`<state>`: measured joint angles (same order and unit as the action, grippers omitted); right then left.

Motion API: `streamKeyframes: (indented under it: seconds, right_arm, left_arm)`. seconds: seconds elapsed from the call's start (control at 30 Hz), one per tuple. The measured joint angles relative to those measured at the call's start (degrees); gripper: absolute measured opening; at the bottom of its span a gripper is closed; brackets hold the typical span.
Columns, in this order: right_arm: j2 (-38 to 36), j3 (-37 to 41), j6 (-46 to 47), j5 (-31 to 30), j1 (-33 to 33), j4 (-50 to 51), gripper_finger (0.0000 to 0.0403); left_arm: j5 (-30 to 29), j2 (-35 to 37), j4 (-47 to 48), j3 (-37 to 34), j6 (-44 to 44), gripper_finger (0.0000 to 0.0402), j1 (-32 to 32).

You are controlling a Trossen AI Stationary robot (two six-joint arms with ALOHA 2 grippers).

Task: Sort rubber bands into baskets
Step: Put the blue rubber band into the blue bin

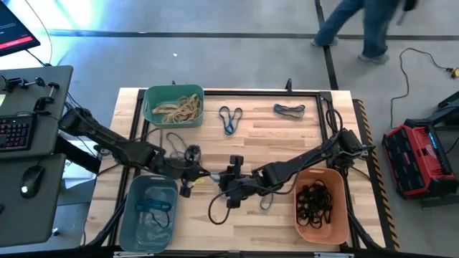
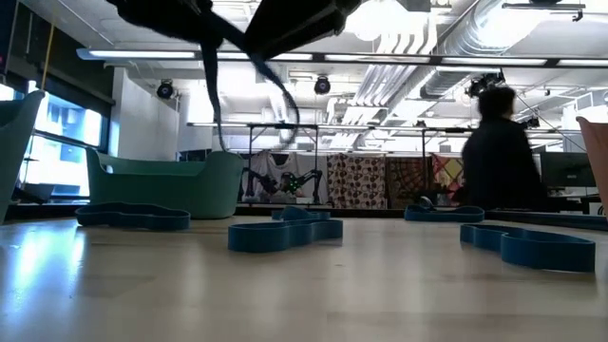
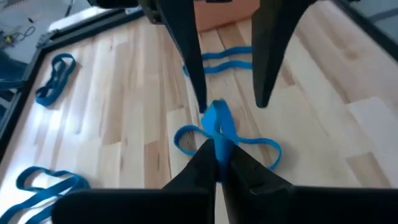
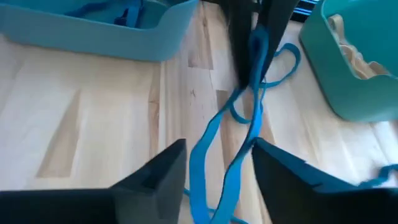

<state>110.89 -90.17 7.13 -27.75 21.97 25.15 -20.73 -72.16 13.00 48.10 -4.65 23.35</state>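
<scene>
Two grippers are meeting mid-table: the left gripper (image 3: 219,163) is pinching a blue rubber band (image 3: 217,127) with fingers pressed together, while the right gripper (image 4: 214,163) is standing spread around its dangling loop. I'd say the left arm should be lifting straight clear before swinging to the grey-blue basket (image 1: 128,216). Three baskets are waiting: that one, the teal basket (image 1: 148,115) and the orange basket (image 1: 340,217).

No text, label or number can be read, as far as these views allow.
</scene>
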Motion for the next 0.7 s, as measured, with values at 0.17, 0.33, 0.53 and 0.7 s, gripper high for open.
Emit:
streamKeyframes:
  seconds: [0.17, 0.33, 0.53, 0.7]
  right_arm:
    - [0.0, -2.6, -0.1, -5.2, 1.6, 6.1, 0.0186]
    - [0.0, -3.2, 1.9, -6.4, 2.7, 10.7, 0.0126]
    - [0.0, -1.6, 4.0, -6.6, 2.5, 13.7, 0.0012]
    - [0.0, 0.6, 5.2, -6.6, 1.5, 13.3, 0.0017]
  left_arm:
    - [0.5, 6.4, 3.6, 0.0, 0.9, 0.0001, -0.1]
    - [3.2, 12.0, 7.4, 0.0, 1.5, 0.0001, 0.3]
    - [11.4, 17.0, 11.5, 0.0, 1.5, 0.0, 2.6]
    - [18.8, 19.6, 15.4, 0.0, 3.4, 0.0, 6.9]
